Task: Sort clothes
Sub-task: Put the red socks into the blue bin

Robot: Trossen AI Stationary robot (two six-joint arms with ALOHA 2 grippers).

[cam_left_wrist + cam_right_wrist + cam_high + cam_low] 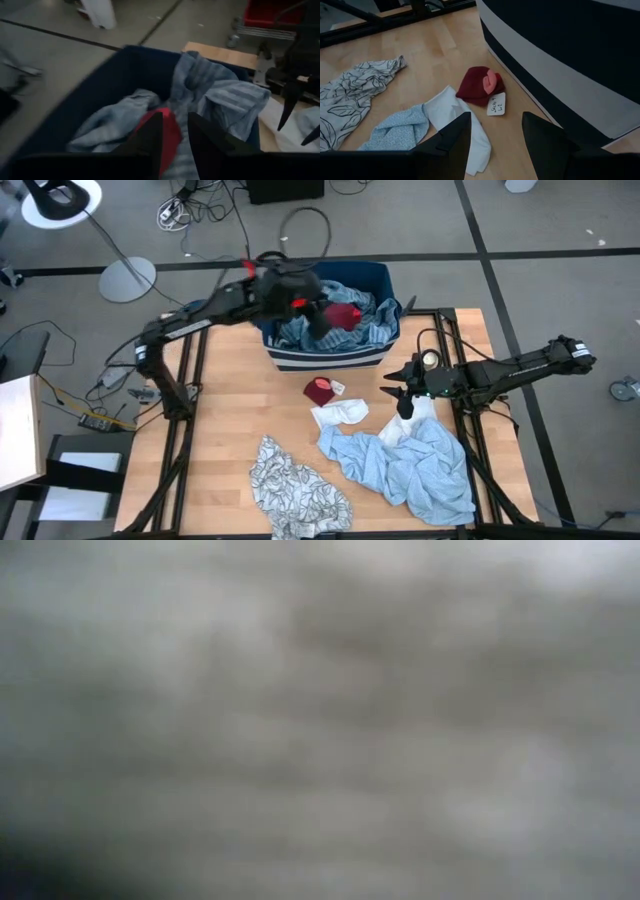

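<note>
- Over the dark blue bin (pixel 330 358) at the far edge of the bench (pixel 225 420), the left gripper (pixel 175 135) hangs with its fingers spread apart and nothing pinched between them.
- Directly beneath that gripper, inside the bin, lies a red garment (pixel 167 132); blue-striped cloth (pixel 220 100) is heaped just beyond and beside it.
- Nearer the middle of the bench, the right gripper (pixel 492 135) hovers low with its fingers spread and empty.
- Just ahead of the right gripper sits a small dark red garment (pixel 477 85) with a pink patch and a white tag (pixel 496 104), close to the bin's striped outer wall.
- Under and just in front of the same gripper lies a white garment (pixel 457 117), touching a pale blue garment (pixel 400 127) off to one side.
- Farther off on that side spreads the grey-white leaf-print garment (pixel 355 92).
- From above, the pale blue garment reaches beneath the right arm towards the near edge of the bench.
- The low view shows only a grey blur.
</note>
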